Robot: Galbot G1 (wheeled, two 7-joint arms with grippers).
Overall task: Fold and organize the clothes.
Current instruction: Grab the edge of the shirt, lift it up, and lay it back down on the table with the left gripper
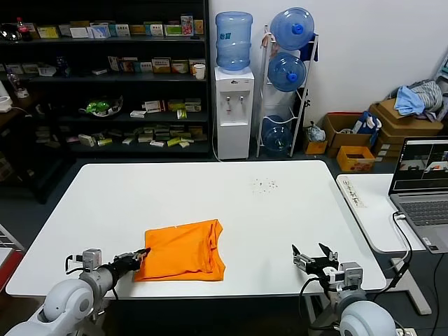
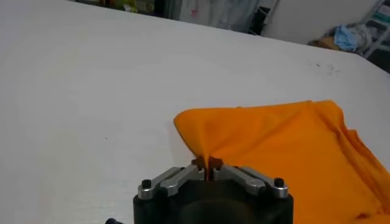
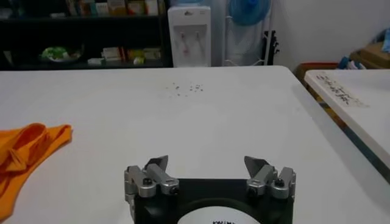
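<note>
The orange T-shirt (image 1: 183, 250) lies partly folded on the white table (image 1: 210, 196), near the front edge and left of centre. My left gripper (image 1: 143, 254) is at the middle of the shirt's left edge, shut on a pinch of the orange cloth (image 2: 208, 159), which rises into a small peak between the jaws. The rest of the shirt (image 2: 292, 152) spreads away beyond it. My right gripper (image 1: 314, 253) hovers open over bare table near the front right, its fingers (image 3: 157, 164) wide apart and holding nothing. From there the shirt's edge (image 3: 24, 152) shows off to one side.
Small dark specks (image 1: 264, 185) dot the far part of the table. A second white table with a laptop (image 1: 420, 182) stands at the right. Shelves (image 1: 105, 77), a water dispenser (image 1: 233, 105) and cardboard boxes (image 1: 392, 126) line the back wall.
</note>
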